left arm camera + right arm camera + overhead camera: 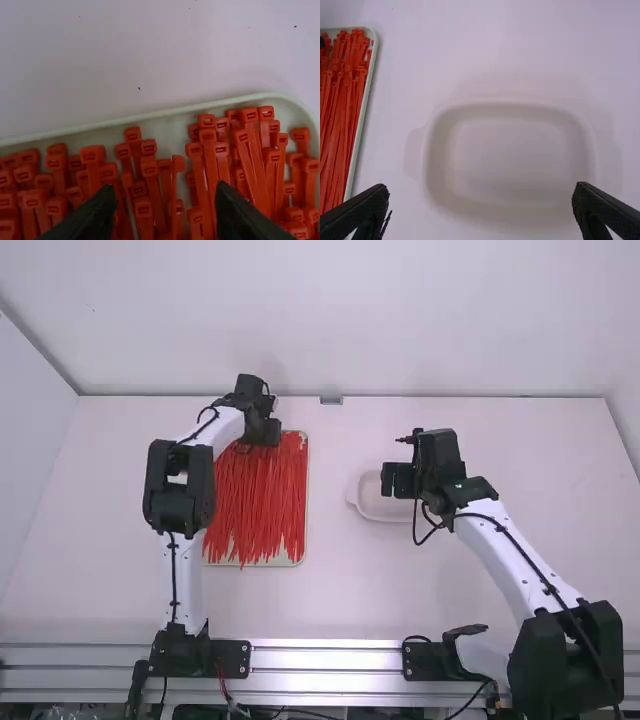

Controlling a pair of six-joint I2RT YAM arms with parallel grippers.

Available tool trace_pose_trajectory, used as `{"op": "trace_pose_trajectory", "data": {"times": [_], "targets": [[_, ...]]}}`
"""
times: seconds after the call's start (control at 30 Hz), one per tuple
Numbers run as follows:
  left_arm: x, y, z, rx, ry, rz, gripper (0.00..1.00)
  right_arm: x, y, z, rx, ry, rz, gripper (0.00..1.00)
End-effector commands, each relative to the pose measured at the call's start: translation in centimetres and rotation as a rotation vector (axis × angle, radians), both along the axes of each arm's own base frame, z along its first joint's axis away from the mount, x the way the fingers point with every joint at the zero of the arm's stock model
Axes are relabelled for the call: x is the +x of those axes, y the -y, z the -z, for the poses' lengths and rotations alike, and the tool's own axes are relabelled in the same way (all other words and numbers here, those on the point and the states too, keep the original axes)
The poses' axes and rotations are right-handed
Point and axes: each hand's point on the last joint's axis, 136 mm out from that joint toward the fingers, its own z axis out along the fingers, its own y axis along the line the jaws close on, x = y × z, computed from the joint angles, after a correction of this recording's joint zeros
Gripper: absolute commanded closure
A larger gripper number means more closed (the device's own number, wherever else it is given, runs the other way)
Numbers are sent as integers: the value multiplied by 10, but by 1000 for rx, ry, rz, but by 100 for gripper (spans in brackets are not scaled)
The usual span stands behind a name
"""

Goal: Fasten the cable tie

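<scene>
- Cable ties (258, 502) – a dense orange-red bundle lies in a shallow pale tray (304, 490) on the white table (474, 452), on the left arm's side. The ties run lengthwise along the tray, with their square heads (207, 121) bunched at the far end against the curved rim (150, 116).
- Left gripper (268, 430) – positioned over the tray's far end, above the tie heads. In the left wrist view its jaws stand spread, one finger (95, 215) on each side of a cluster of heads, and nothing is pinched. Whether the tips touch the ties cannot be told.
- Right gripper (400, 480) – positioned over a white handled dish (362, 498) that sits just beside the tray, apart from it. Its jaws are spread wide, with the fingers (360, 207) straddling the dish's width and gripping nothing.
</scene>
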Motion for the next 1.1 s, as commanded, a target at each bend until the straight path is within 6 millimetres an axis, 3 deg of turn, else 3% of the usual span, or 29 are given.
{"op": "trace_pose_trajectory", "data": {"times": [0.0,0.33,0.37,0.63,1.07], "targets": [[-4,8,8,3,-15,12,51,6,-2,-10,6,22,-2,2],[-6,15,10,-2,-19,9,60,6,-2,-10,6,22,-3,2],[-7,16,11,-3,-22,10,66,6,-2,-10,6,22,-2,2],[-12,12,22,0,-32,3,68,6,-2,-10,7,22,-2,2],[-12,6,23,19,-33,-16,78,6,-2,-10,7,22,-2,2]]}}
